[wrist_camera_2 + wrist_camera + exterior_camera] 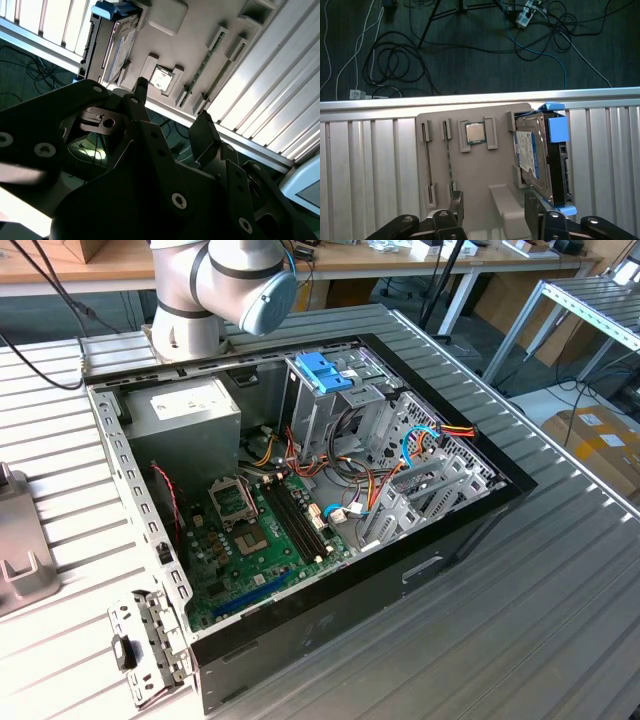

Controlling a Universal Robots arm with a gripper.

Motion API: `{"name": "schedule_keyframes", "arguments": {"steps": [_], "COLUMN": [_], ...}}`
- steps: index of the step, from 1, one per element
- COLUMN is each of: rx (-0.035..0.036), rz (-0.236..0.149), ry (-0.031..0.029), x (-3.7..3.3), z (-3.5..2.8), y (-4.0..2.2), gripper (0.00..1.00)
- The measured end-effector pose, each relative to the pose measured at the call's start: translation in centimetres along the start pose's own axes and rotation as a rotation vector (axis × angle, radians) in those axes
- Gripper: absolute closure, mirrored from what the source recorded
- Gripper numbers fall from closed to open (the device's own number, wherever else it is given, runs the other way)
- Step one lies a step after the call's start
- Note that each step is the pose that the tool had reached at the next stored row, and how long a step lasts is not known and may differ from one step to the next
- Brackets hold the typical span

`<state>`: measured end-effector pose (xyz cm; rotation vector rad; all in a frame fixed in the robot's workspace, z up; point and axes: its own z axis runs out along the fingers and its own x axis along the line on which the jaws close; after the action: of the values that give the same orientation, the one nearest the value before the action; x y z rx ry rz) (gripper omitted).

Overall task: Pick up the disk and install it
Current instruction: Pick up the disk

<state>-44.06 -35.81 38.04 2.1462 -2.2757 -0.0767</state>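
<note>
The disk stands on its edge in a slot of a grey holder plate on the slatted table, white label and blue rails showing. In the first wrist view my gripper hovers above the plate, open, with nothing between its black fingers. The disk lies just beside one fingertip, outside the gap. The second wrist view shows the same open gripper, with the disk farther off on the holder plate.
A small square processor chip rests in another slot of the plate. The open computer case holds an upright metal cage with a blue plastic top and a grey metal box. Cables lie on the floor beyond the table edge.
</note>
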Motion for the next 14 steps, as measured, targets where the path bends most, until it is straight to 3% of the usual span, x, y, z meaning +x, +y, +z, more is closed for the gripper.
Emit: {"name": "schedule_keyframes", "arguments": {"steps": [14], "rx": [-0.0001], "rz": [0.000], "ry": [0.0000], "x": [-0.13], "z": [0.39], "y": [0.06], "gripper": [0.40]}}
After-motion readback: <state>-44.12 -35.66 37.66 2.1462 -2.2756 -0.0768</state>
